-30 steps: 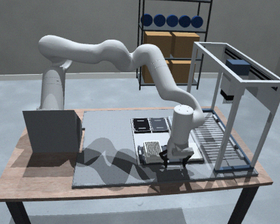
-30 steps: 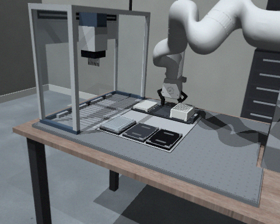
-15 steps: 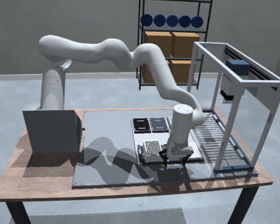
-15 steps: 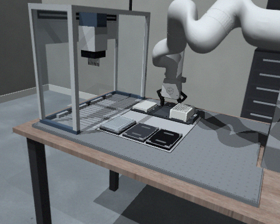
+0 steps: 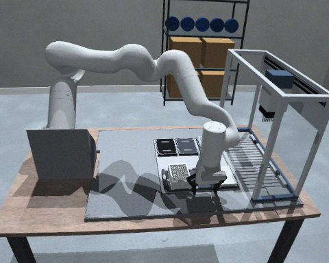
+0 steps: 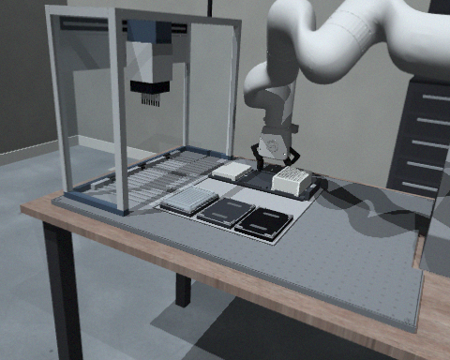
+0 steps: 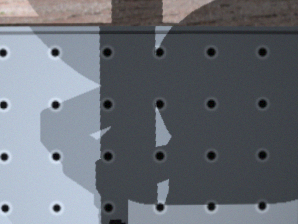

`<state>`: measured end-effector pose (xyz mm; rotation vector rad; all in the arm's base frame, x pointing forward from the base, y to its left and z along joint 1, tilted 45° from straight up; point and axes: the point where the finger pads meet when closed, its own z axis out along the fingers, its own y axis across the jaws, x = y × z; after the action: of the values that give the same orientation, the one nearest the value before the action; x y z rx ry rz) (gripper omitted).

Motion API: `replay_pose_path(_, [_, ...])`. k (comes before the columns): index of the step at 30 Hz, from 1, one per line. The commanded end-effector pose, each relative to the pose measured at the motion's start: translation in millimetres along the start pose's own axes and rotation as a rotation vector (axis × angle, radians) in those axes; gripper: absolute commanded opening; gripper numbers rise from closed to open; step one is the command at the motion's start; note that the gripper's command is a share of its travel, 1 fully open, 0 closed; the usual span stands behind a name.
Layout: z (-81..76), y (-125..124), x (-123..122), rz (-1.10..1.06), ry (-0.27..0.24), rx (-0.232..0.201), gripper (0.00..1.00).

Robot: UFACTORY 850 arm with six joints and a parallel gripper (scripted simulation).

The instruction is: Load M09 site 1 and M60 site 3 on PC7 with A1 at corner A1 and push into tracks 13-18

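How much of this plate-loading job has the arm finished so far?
Both plates look loaded: the deep-well block and the flat plate sit at the two ends of the carrier, middle site bare. The third plate rests in its nest; the other two nests are vacated. The open gripper hangs over the carrier, holding nothing. Left: pushing the carrier into the rails.

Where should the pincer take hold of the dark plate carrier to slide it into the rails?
Probably the short end of the flat dark plate carrier, beside the tall white deep-well block. Come from above with the open pincer. That end faces away from the ribbed loading rails, and the carrier's length points roughly toward them. Plates cover both outer sites.
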<state>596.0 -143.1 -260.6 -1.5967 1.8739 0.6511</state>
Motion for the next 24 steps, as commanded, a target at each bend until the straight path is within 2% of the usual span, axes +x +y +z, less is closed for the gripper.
replay_pose_path(1, [-1.2,-1.1,-1.8,-0.001,0.001,0.002,1.0])
replay_pose_path(24, [-1.2,-1.0,0.8,-0.001,0.001,0.002,1.0])
